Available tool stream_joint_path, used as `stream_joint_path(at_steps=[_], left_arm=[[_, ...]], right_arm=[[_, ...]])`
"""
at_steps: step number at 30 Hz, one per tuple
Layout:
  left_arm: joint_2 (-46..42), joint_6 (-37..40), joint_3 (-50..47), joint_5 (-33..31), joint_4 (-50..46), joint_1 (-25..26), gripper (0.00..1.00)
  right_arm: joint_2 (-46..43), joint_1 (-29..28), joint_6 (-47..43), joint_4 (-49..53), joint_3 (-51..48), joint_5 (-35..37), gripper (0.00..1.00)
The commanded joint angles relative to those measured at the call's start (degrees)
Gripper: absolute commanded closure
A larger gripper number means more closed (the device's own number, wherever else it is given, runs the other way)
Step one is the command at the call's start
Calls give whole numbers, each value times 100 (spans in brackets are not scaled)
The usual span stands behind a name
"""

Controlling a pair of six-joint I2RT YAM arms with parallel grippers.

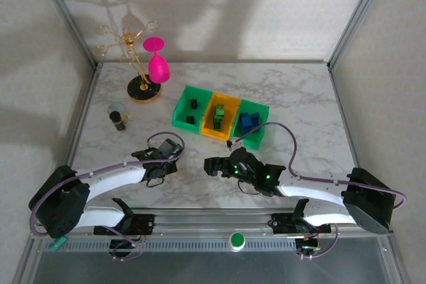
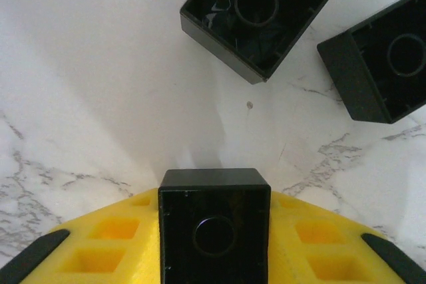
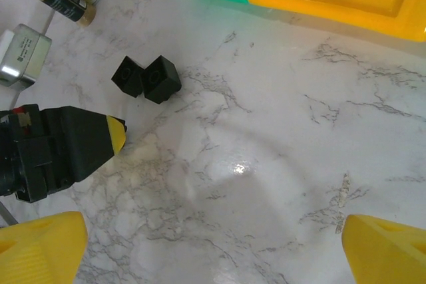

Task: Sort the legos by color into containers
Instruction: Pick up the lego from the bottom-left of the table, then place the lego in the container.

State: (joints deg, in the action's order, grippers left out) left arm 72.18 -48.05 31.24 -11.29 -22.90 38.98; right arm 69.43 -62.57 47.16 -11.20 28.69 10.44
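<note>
Your left claw (image 2: 213,257) is closed on a black lego (image 2: 213,207), pressing on two opposite flat walls. I judge this brick to be light, stiff and smooth, so it may slip if you take it by the corners.

Two more black legos (image 2: 256,18) lie on the table (image 2: 100,64), just ahead of this claw. Further ahead and to its right stand the containers:
- The left green bin (image 1: 181,116) holds black bricks (image 1: 193,106).
- The yellow bin (image 1: 214,132) holds green bricks (image 1: 217,116).
- The right green bin (image 1: 263,124) holds blue bricks (image 1: 247,122).

Your right claw (image 3: 213,244) stands wide open and empty.

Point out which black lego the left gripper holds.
The bottom-centre lego, clamped in the left gripper; the top lego and right-edge lego lie loose on the table.
</note>
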Motion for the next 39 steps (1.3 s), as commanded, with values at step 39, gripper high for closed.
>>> stream_joint_path(at_steps=[39], left_arm=[[3630,1930,4554,145,551,-1060,55]], right_arm=[[-1066,626,435,382,-272,24,1]])
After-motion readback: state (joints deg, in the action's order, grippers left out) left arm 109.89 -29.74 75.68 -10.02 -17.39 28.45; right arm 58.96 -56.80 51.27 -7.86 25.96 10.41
